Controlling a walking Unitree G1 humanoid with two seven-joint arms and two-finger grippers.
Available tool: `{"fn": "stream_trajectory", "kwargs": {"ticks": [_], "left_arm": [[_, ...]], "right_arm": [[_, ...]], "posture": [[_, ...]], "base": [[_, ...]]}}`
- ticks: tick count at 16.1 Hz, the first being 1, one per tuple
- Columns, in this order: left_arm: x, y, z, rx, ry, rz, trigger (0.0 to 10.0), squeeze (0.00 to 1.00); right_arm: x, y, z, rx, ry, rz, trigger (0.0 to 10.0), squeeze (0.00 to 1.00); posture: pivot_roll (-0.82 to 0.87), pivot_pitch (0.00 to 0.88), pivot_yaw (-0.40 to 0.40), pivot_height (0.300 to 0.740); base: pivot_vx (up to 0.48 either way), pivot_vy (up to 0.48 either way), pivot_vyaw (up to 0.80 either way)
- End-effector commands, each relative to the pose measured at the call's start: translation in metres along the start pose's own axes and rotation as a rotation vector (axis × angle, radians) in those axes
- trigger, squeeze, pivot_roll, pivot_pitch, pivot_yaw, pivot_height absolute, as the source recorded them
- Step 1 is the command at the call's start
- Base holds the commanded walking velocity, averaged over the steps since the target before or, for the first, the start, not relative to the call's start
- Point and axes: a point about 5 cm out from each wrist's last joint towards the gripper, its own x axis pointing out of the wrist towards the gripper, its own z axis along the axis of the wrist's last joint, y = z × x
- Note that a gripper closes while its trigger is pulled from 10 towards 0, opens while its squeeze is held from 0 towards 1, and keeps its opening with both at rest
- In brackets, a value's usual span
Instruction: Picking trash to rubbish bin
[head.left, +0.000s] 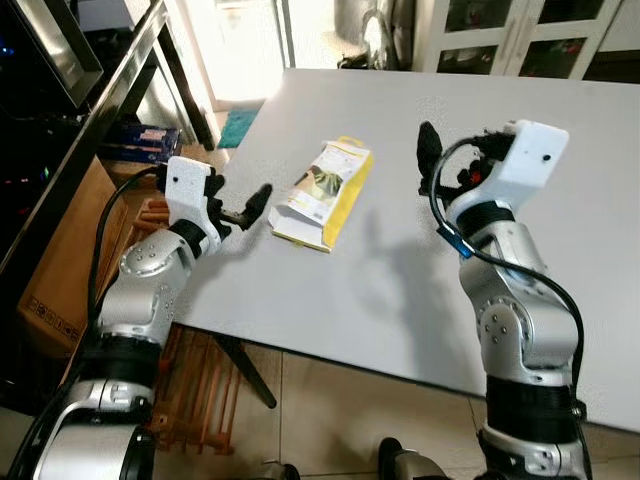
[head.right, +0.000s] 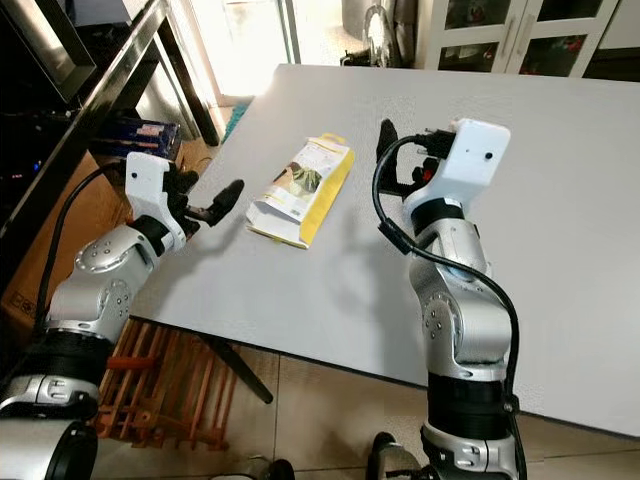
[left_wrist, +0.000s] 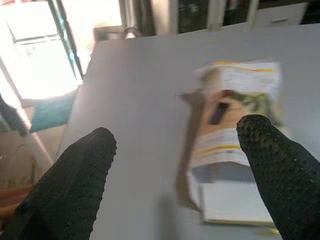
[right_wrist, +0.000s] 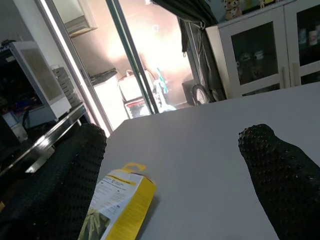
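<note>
An open yellow and white carton lies on the grey table, near its left edge. My left gripper hovers just left of the carton, fingers open and pointing at its near end; the left wrist view has the carton partly behind the right black fingertip. My right gripper is raised above the table to the right of the carton, open, with nothing in it. The carton lies below and ahead of it in the right wrist view.
A dark shelf unit and a cardboard box stand left of the table. An orange wooden rack sits on the floor under the table's corner. White cabinets line the back wall.
</note>
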Motion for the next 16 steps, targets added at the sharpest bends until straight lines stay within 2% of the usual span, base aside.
{"fn": "stream_trajectory", "kwargs": {"ticks": [1,5,9,14,15,16], "left_arm": [[0.001,0.005,0.000,0.012,-0.001,0.030,10.0,0.00],[0.010,0.004,-0.021,0.018,0.045,0.081,10.0,0.00],[0.018,0.002,-0.028,0.040,0.078,0.116,10.0,0.00],[0.023,-0.004,-0.035,0.063,0.105,0.146,10.0,0.00],[0.023,-0.004,-0.037,0.069,0.111,0.150,10.0,0.00],[0.023,-0.004,-0.039,0.077,0.118,0.154,10.0,0.00]], "right_arm": [[-0.003,0.004,0.003,-0.008,-0.004,0.009,10.0,0.87],[-0.014,0.004,0.014,-0.024,-0.032,-0.009,10.0,0.87],[-0.026,0.002,0.020,-0.046,-0.044,-0.029,10.0,0.87],[-0.029,0.003,0.031,-0.052,-0.061,-0.035,10.0,0.87],[-0.029,0.003,0.030,-0.048,-0.050,-0.034,10.0,0.87],[-0.032,0.004,0.024,-0.004,0.020,-0.033,10.0,0.86]], "posture": [[-0.01,0.192,0.117,0.740],[-0.09,0.224,0.140,0.740],[-0.14,0.245,0.152,0.740],[-0.16,0.245,0.154,0.740],[-0.16,0.243,0.153,0.740],[-0.16,0.243,0.153,0.740]], "base": [[0.000,0.000,0.00],[0.000,0.000,0.00],[0.000,0.000,0.00],[0.000,0.000,0.00],[0.000,0.000,0.00],[0.000,0.000,0.00]]}}
